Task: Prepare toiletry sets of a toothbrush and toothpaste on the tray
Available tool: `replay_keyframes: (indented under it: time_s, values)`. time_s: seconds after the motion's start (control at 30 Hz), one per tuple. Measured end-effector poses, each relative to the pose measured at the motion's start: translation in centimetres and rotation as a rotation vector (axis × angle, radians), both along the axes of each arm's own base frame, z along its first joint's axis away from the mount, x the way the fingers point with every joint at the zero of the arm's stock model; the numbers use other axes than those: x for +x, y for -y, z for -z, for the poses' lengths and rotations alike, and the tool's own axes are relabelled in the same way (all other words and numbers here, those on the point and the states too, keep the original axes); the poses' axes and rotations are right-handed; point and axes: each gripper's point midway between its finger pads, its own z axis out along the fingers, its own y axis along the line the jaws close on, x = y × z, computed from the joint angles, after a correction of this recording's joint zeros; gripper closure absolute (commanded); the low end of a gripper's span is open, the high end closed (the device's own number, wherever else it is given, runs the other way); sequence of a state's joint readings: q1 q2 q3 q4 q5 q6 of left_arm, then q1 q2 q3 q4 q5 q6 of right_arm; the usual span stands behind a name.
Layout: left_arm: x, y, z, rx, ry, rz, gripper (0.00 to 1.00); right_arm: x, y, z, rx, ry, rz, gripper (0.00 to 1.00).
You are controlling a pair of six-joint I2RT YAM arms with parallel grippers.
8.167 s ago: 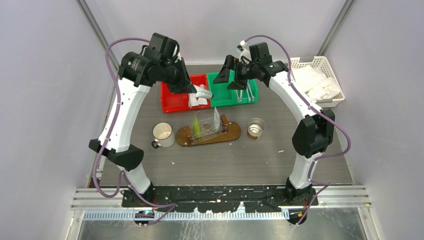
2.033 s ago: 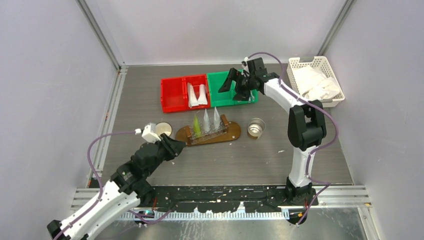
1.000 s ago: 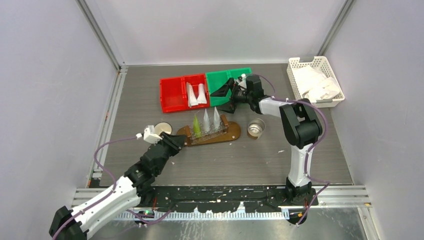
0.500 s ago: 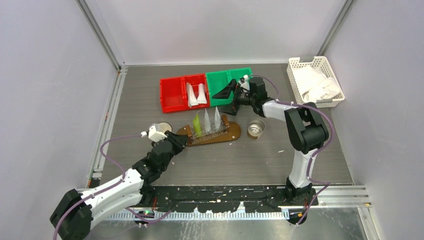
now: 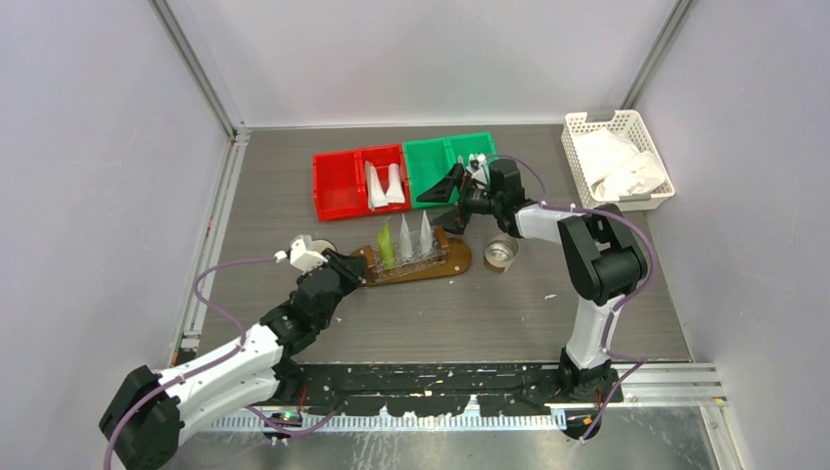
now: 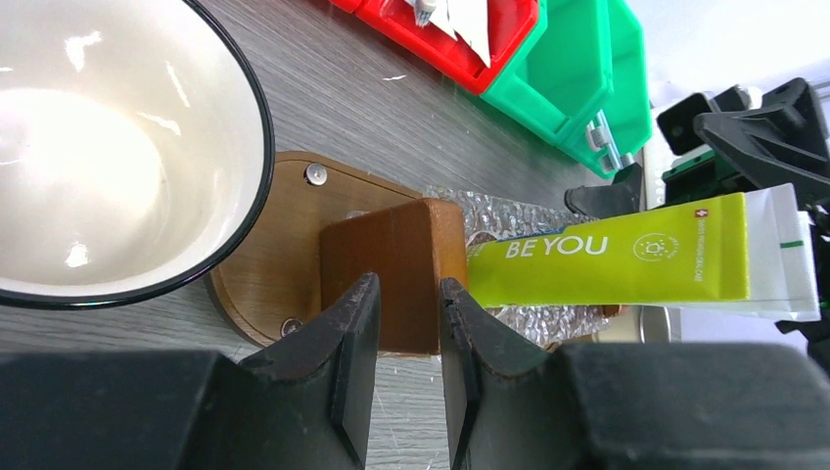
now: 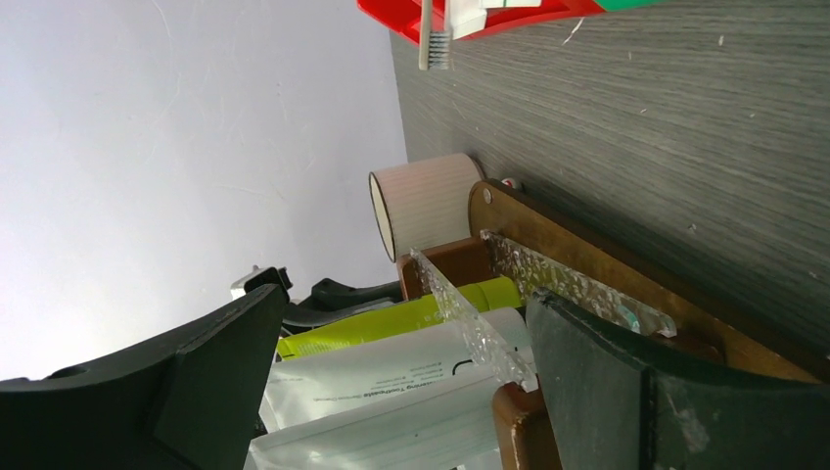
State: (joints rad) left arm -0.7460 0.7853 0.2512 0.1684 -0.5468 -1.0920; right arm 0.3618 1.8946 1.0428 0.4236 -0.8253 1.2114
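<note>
1. A toothbrush (image 7: pixel 428 34) head shows by the red bin (image 5: pixel 338 186), at 9 o'clock from the right jaws, which gape wide and empty and are the nearer pair. Its long axis is cut off from view.
2. The left jaws, closed on the tray's wooden end block, face the tray (image 5: pixel 455 258) at its 9 o'clock end.
3. The yellow-green tube (image 5: pixel 386 247) and whitish tubes (image 5: pixel 403 235) stand upright there; a mug (image 6: pixel 98 147) and a metal cup (image 5: pixel 501 252) crowd the bench (image 5: pixel 489 313) beside it.
</note>
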Motion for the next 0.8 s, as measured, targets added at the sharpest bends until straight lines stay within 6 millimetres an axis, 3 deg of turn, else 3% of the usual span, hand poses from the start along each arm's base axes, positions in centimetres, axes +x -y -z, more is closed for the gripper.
replay_keyframes:
  time_s: [0.27, 0.8]
  values:
    - [0.6, 0.6, 0.3, 0.014, -0.014, -0.001, 0.70, -0.4, 0.1, -0.8, 0.011, 0.025, -0.006, 0.00]
    - [1.6, 1.2, 0.3, 0.020, -0.013, -0.008, 0.71, -0.7, 0.1, -0.7, 0.010, 0.022, -0.012, 0.00]
